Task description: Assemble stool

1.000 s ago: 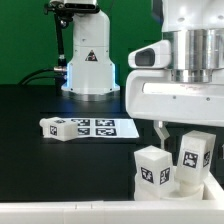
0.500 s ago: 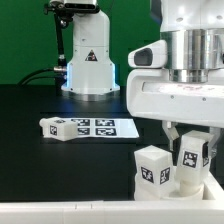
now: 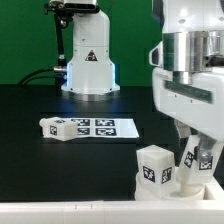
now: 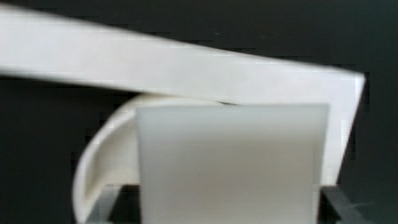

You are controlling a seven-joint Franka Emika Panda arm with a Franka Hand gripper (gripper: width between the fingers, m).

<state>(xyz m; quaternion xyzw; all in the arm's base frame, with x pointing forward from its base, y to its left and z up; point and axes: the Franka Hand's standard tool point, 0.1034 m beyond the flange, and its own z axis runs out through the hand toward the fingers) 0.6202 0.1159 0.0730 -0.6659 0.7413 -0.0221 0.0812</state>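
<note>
Stool part-built: on the seat (image 3: 160, 188) stand a free leg (image 3: 154, 165) and a second leg (image 3: 195, 166) clamped in my pincer (image 3: 196, 156), while a third leg (image 3: 54, 127) lies unfitted on the tabletop (image 3: 40, 170), well apart from the seat.

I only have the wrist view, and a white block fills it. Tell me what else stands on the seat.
Observer: A second leg stands upright on the seat, to the exterior view's left of the right-hand leg that fills your view.
Operator: Find me the third leg.
Observer: The third leg lies on its side on the black table, at the end of the marker board on the exterior view's left.
Operator: Give me the gripper's position.
Observer: The gripper is low, with a finger on each side of the right-hand leg. It has closed on the leg.
</note>
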